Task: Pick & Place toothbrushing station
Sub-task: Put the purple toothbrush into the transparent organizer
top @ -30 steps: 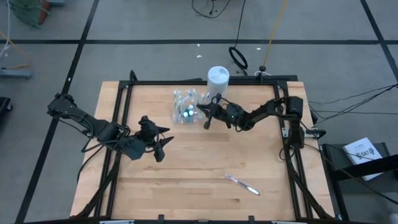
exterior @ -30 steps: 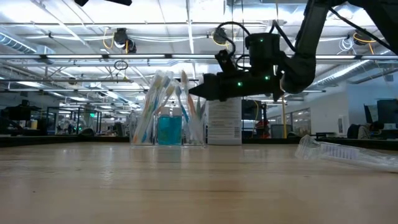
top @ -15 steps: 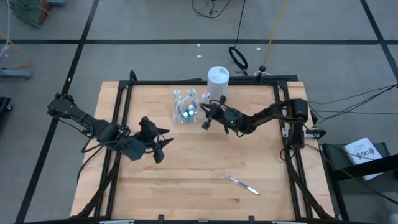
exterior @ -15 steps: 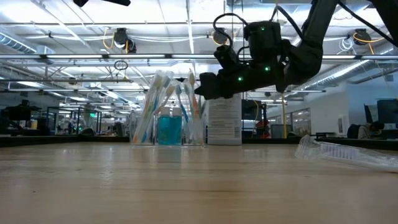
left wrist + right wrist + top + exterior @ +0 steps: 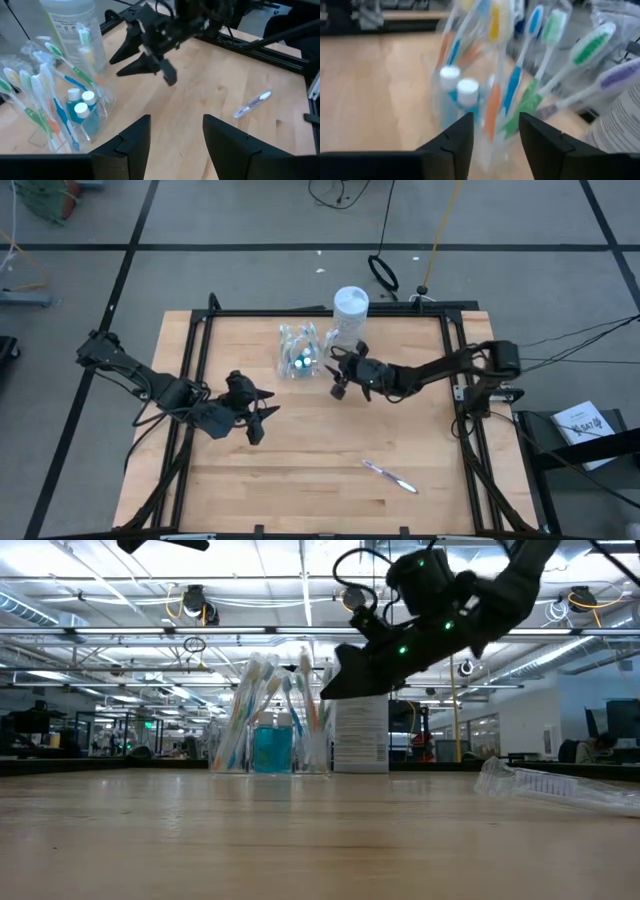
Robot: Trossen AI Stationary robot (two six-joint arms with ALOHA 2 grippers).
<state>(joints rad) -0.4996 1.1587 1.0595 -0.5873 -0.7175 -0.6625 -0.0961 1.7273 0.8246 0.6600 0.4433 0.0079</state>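
Observation:
The clear cup (image 5: pixel 298 352) stands upright on the table toward the far edge, and it shows up close in the right wrist view (image 5: pixel 485 100). In it are pastel toothbrushes (image 5: pixel 47 95) and small teal bottles. My right gripper (image 5: pixel 336 372) hangs open just right of the cup, above the table (image 5: pixel 335 685), with nothing between its fingers. My left gripper (image 5: pixel 262 420) waits open over the table's left half, also with nothing in it. One wrapped toothbrush (image 5: pixel 390 476) lies flat on the table near the front right.
A tall white canister (image 5: pixel 350 305) stands at the far edge right behind the cup and my right gripper. A black frame (image 5: pixel 300 312) runs along the table's edges. Bare wood lies between the two arms and toward the near edge.
My right gripper has opened beside the cup. It has drawn slightly toward the near edge and turned at the wrist. The cup and the wrapped toothbrush have stayed where they were.

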